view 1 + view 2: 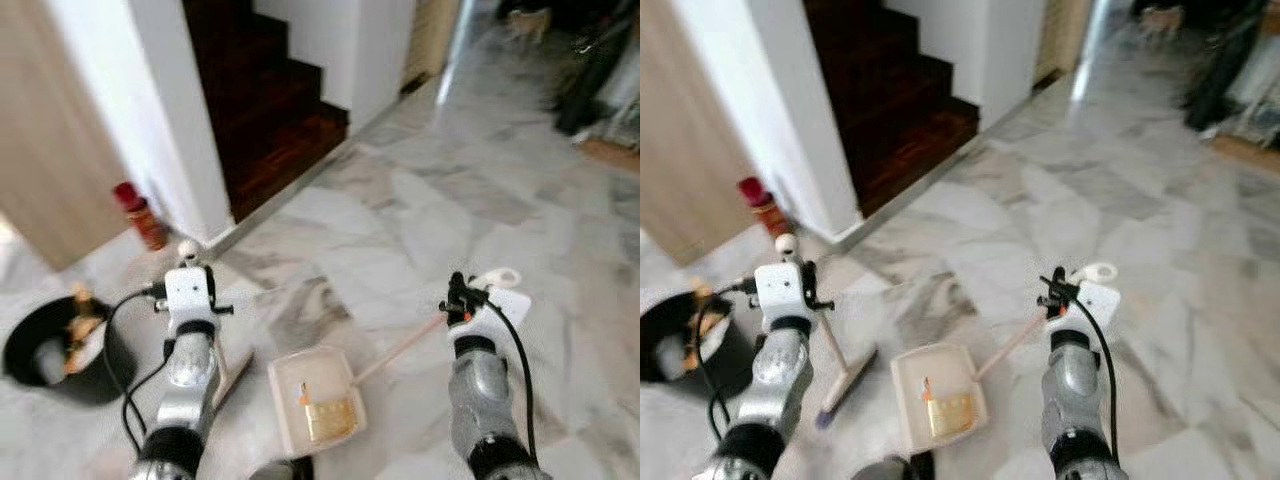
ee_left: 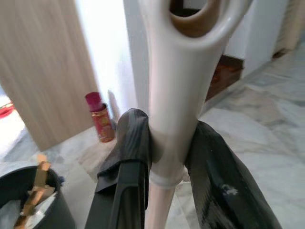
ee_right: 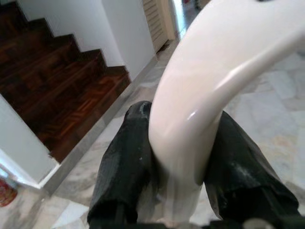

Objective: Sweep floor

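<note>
Broom (image 1: 845, 378): held in the left gripper (image 2: 167, 157), whose two black fingers (image 2: 128, 148) are clamped on the cream handle just below its looped end. The stick slants down to the bristle head, which rests on the marble floor (image 1: 420, 210) just left of the dustpan (image 1: 315, 400).

Dustpan: a cream tray lying flat on the floor between the two arms, with yellowish debris (image 1: 328, 418) inside. Its long handle (image 1: 400, 348) rises to the right gripper (image 3: 178, 157), whose fingers (image 3: 126, 162) are closed on the curved cream grip.

Surroundings: a black bin (image 1: 55, 350) containing scraps stands on the floor to the robot's left. A red-capped spray can (image 1: 140, 215) stands upright beside the white wall, next to a wooden panel (image 1: 50, 150). Dark wooden stairs (image 1: 270, 110) rise ahead.
</note>
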Tool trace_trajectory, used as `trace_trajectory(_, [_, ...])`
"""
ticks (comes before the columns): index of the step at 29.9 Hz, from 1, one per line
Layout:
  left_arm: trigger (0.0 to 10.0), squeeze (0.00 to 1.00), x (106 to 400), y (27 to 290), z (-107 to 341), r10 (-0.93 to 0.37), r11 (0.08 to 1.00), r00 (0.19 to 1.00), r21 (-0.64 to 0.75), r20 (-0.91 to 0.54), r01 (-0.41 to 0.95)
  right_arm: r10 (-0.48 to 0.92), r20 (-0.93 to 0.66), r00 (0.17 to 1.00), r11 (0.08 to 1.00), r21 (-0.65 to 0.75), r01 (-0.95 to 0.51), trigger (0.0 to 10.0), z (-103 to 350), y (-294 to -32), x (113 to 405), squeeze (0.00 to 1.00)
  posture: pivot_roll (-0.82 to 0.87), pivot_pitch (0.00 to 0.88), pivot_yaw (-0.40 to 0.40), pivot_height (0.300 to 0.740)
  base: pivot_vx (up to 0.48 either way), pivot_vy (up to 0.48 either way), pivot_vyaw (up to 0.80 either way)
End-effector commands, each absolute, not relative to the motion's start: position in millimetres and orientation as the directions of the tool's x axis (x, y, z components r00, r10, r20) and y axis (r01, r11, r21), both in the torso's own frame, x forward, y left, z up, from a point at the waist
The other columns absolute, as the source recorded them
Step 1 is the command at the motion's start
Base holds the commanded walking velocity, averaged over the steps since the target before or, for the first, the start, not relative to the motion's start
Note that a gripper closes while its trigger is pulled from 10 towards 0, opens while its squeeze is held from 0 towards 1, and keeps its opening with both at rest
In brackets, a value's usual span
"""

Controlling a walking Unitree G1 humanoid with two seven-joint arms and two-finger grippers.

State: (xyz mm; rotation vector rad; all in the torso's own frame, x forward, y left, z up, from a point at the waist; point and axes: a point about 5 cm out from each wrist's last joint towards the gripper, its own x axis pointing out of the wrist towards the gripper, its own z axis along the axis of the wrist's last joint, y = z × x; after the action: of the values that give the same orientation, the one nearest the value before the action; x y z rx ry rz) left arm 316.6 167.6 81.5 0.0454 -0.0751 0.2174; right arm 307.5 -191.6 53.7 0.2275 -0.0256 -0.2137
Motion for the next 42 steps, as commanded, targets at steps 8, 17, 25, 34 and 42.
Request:
trace_trajectory(8, [10.0,0.00,320.4,163.2,92.2,0.202,0.978,0.971,0.026,0.125,-0.207,-0.237,0.050,0.970,0.949,0.226,0.220,10.0,63.5,-197.8,310.6,0.00,-0.03,0.036,-0.016,0.740,-0.296,0.000,0.00])
trace_trajectory(17, [10.0,0.00,319.5,163.8,91.9,0.205,0.978,0.971,0.019,0.125,-0.209,-0.244,0.051,0.968,0.947,0.227,0.227,10.0,64.1,-198.6,310.3,0.00,-0.03,0.042,-0.015,0.740,-0.285,0.000,0.00])
trace_trajectory(25, [10.0,0.00,319.6,164.8,91.2,0.215,0.975,0.969,0.029,0.119,-0.220,-0.248,0.050,0.968,0.944,0.235,0.230,10.0,64.1,-199.0,310.5,0.00,-0.03,0.043,-0.015,0.740,-0.154,0.000,0.00])
trace_trajectory(34, [10.0,0.00,320.2,166.6,90.2,0.229,0.973,0.968,0.013,0.104,-0.232,-0.259,0.050,0.965,0.941,0.238,0.240,10.0,64.5,-200.7,310.7,0.00,-0.03,0.048,-0.016,0.740,0.000,0.075,0.00])
trace_trajectory(42, [10.0,0.00,320.0,167.0,90.1,0.233,0.972,0.967,0.015,0.103,-0.236,-0.266,0.045,0.963,0.938,0.244,0.247,10.0,63.8,-201.8,310.1,0.00,-0.03,0.052,-0.017,0.740,0.000,0.404,0.00])
